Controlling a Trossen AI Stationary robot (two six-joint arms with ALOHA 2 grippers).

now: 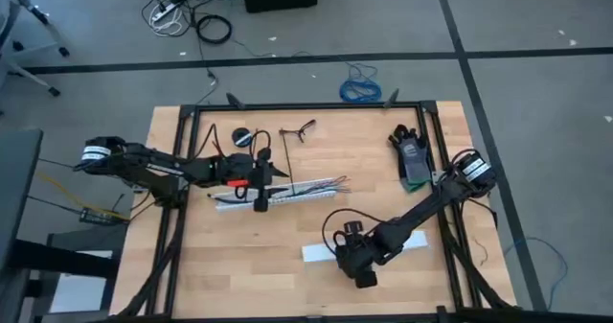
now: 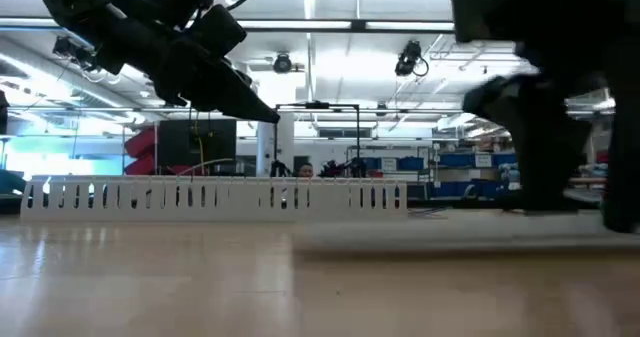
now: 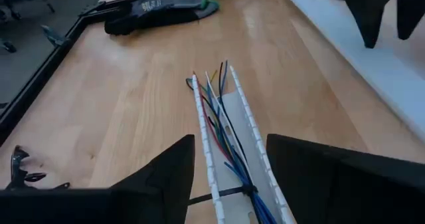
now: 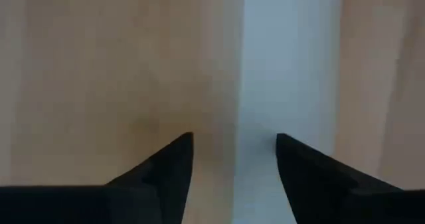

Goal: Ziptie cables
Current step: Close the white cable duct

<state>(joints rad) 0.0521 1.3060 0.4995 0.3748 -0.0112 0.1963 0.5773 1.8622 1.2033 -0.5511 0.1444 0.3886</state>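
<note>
Pale wooden surface (image 1: 287, 237) inside a black frame, grey floor around it, with a blue coiled cable (image 1: 361, 90) on the floor just beyond the far edge; at table height, a bright hall with ceiling lights behind.

Near the middle of the surface, a white slotted strip (image 1: 280, 195) lying flat, with the cables (image 3: 219, 121) resting along its channel; loose ends fanned out past the strip's open end, toward the right arm's side; bundle cinched by a dark ziptie (image 3: 226, 193) crossing the strip.

Left end effector (image 3: 229, 167) over the strip near the ziptie, fingers spread wide to either side of the strip, gripping nothing; seen from table height, raised clear above the strip.

Right end effector (image 4: 234, 159) low over the near part of the surface, fingers spread apart and empty, aimed at the edge of a flat white bar (image 1: 363, 248); contact with the bar cannot be told.

Dark folded item with a green edge (image 1: 413, 159) near the far right corner; small black bits (image 1: 251, 136) near the far edge.
</note>
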